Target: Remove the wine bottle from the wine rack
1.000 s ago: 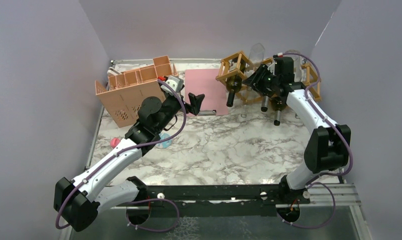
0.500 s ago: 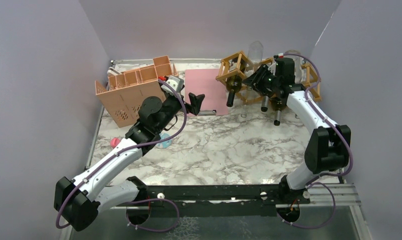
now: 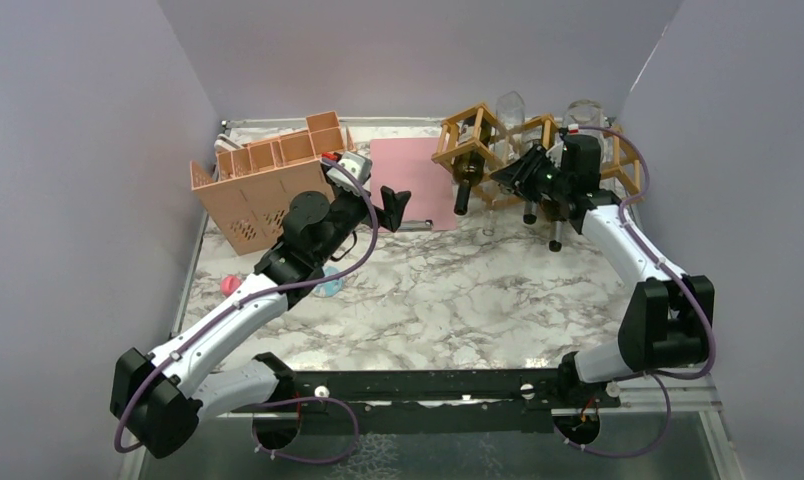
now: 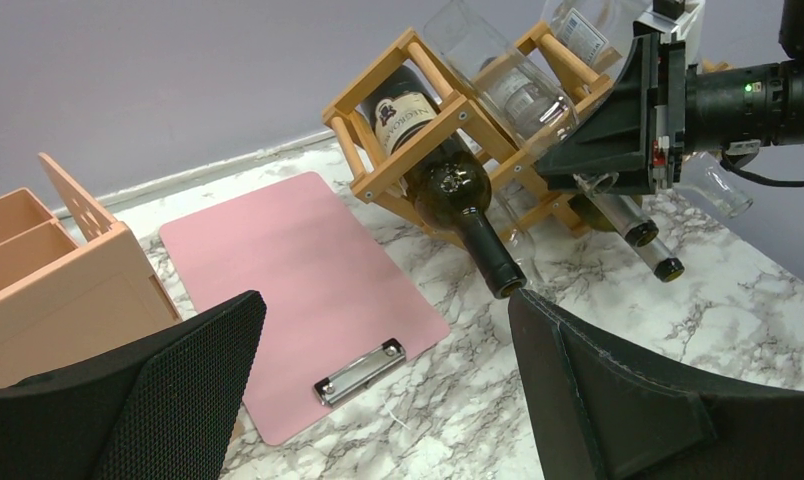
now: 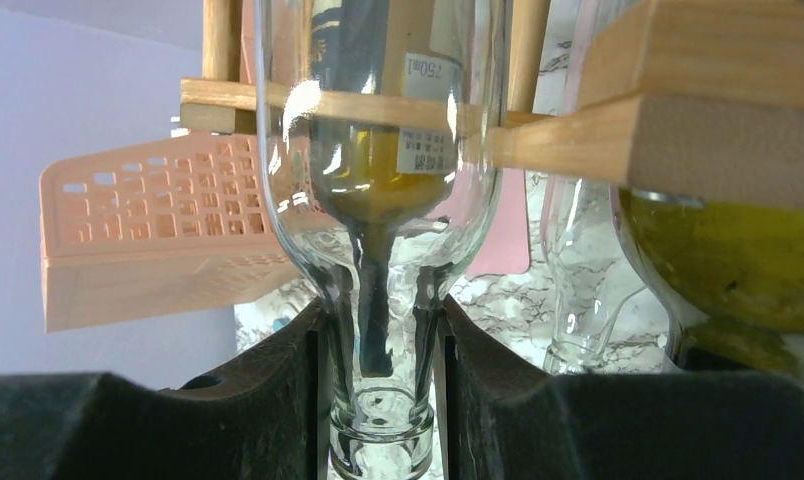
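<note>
Right arm (image 3: 628,240): elbow swung out right and nearer; wrist slid right along wine rack (image 5: 678,140), uncovering 1 glass bottle (image 3: 583,110) behind it. Right gripper (image 5: 380,335): 2 fingers (image 5: 228,420) narrowed, now pinching clear bottle (image 5: 378,230) at neck. Left arm (image 3: 238,310): nudged slightly right.

Left arm (image 3: 233,310) stretched forward, jaws wide apart, right arm (image 3: 618,235) reaching far, jaws apparently pinched tight

Golden-brown wine rack (image 4: 373,72); clear glass wine bottle (image 5: 378,230); dark green bottle (image 4: 448,185), cream label; pink clipboard (image 4: 298,290); salmon perforated box (image 3: 253,200); white, grey-veined marble surface (image 3: 458,290).
</note>
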